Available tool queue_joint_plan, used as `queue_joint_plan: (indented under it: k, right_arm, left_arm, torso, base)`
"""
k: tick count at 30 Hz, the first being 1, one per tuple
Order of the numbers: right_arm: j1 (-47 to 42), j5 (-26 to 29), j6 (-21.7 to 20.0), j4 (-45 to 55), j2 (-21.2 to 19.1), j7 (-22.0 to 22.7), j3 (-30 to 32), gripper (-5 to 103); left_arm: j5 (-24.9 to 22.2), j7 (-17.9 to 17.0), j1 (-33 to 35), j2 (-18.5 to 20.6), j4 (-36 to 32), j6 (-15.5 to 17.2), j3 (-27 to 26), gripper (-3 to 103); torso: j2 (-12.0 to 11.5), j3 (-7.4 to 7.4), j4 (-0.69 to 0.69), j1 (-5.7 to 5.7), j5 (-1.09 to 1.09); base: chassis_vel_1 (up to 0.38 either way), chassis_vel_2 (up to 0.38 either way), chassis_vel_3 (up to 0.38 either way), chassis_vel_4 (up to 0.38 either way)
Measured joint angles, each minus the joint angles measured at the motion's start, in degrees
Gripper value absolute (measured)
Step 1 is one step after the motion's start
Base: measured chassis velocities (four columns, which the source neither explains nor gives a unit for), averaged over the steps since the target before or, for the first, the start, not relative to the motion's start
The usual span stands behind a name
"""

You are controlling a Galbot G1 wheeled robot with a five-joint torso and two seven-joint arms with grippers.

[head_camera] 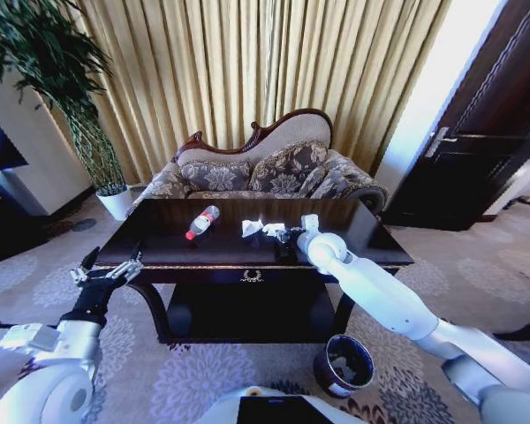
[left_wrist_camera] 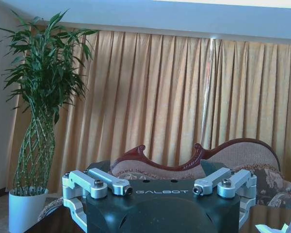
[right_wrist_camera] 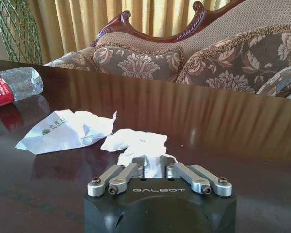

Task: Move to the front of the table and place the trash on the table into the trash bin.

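Note:
The dark glossy table [head_camera: 168, 250] stands right in front of me. On it lie a clear bottle [head_camera: 202, 222] with a red label and two crumpled white paper wads [head_camera: 252, 228]. My right gripper [head_camera: 283, 240] reaches over the table's middle. In the right wrist view it [right_wrist_camera: 153, 167] is closing on the nearer paper wad [right_wrist_camera: 136, 141], with the flatter wad [right_wrist_camera: 68, 130] and the bottle [right_wrist_camera: 14, 86] beyond. Open and holding nothing, my left gripper [head_camera: 111, 265] hovers off the table's left front corner. The trash bin [head_camera: 344, 364] stands on the carpet at the front right.
A patterned sofa [head_camera: 265, 172] sits behind the table, before gold curtains [head_camera: 247, 62]. A potted plant [head_camera: 88, 132] stands at the back left and a dark door [head_camera: 486, 132] at the right. The table has a lower shelf [head_camera: 247, 309].

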Motion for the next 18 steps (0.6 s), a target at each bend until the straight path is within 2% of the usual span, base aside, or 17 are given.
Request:
queue_joint_plan:
  k: [1, 3, 4, 6, 14, 16, 18]
  right_arm:
    - [0.0, 0.0, 0.0, 0.0, 0.0, 0.0, 0.0, 20]
    - [-0.06, -0.07, 0.05, 0.05, -0.07, 0.0, 0.0, 9]
    - [-0.06, -0.07, 0.05, 0.05, -0.07, 0.0, 0.0, 9]
    - [-0.17, -0.12, 0.1, 0.21, -0.15, 0.0, 0.0, 1]
    - [-1.26, -0.23, 1.41, 1.11, -0.38, -0.01, 0.77, 0]
    - [-3.17, -0.78, 4.84, 2.69, -0.83, -0.93, 2.41, 0]
    - [-4.7, -1.17, 6.44, 3.87, -1.02, -1.29, 3.61, 0]
  left_arm:
    - [0.0, 0.0, 0.0, 0.0, 0.0, 0.0, 0.0, 100]
    - [-0.03, 0.01, -0.02, 0.02, 0.0, -0.08, -0.08, 100]
    - [-0.03, 0.01, -0.02, 0.02, 0.0, -0.08, -0.08, 100]
    - [-0.04, 0.02, -0.03, 0.01, 0.0, -0.1, -0.08, 100]
    - [-0.22, 0.02, -0.06, -0.01, 0.0, -0.11, -0.08, 100]
    - [-0.26, -0.02, -0.1, -0.05, 0.0, -0.11, -0.09, 100]
    - [-0.27, -0.05, -0.17, -0.06, 0.0, -0.11, -0.09, 100]
  torso:
    - [0.0, 0.0, 0.0, 0.0, 0.0]
    - [0.0, 0.0, 0.0, 0.0, 0.0]
    - [0.0, 0.0, 0.0, 0.0, 0.0]
    - [0.0, 0.0, 0.0, 0.0, 0.0]
    - [0.0, 0.0, 0.0, 0.0, 0.0]
    - [0.0, 0.0, 0.0, 0.0, 0.0]
    - [0.0, 0.0, 0.01, 0.0, 0.0]
  base:
    - [0.0, 0.0, 0.0, 0.0]
    - [0.0, 0.0, 0.0, 0.0]
    - [0.0, 0.0, 0.0, 0.0]
    - [0.0, 0.0, 0.0, 0.0]
    - [0.0, 0.0, 0.0, 0.0]
    - [0.0, 0.0, 0.0, 0.0]
    - [0.0, 0.0, 0.0, 0.0]
